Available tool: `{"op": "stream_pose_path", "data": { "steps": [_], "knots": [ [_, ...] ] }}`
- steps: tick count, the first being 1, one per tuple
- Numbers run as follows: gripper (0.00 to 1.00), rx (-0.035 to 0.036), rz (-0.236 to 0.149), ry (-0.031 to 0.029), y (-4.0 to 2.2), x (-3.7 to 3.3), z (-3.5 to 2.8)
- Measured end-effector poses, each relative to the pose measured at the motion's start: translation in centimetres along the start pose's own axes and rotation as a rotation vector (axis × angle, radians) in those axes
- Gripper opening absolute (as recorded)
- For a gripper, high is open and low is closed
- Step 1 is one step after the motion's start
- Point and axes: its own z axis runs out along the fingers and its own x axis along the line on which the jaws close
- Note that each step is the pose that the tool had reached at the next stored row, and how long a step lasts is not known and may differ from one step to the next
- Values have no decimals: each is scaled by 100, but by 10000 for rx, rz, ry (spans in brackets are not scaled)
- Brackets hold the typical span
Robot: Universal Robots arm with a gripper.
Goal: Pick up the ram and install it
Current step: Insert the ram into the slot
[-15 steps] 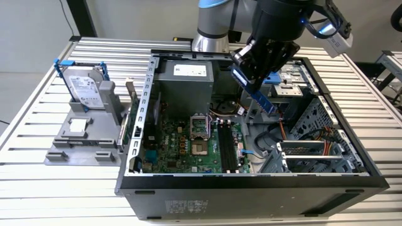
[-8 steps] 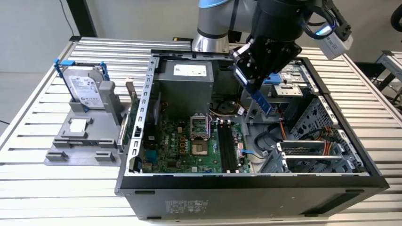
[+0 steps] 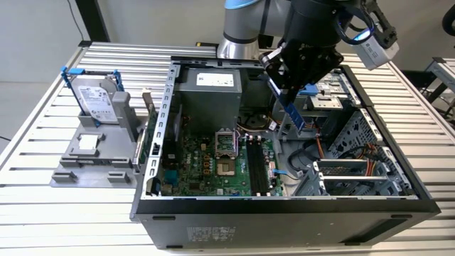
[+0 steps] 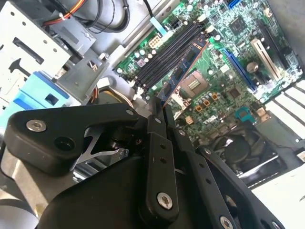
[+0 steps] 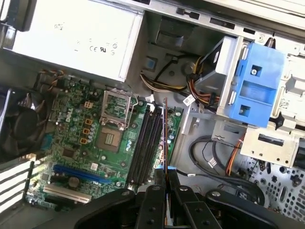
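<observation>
One ram stick hangs clamped in my gripper above the black memory slots, not touching. I judge the install step is underway, and it needs careful edge-to-slot alignment.

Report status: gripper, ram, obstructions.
Gripper shut on ram. Ram in air over the motherboard, not seated in slots. Path down looks open.

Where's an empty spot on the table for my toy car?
Bare table slats lie between the grey holder and the near edge, beside the computer case. Also behind the hard drive. Crowded inside the case: the end effector holds the ram there.
</observation>
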Motion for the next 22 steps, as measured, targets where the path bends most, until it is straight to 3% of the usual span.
{"op": "stream_pose_path", "data": {
  "steps": [6,22],
  "knots": [
    [0,2,535,-14,0,0,0],
    [0,4,743,-20,0,0,0]
  ]
}}
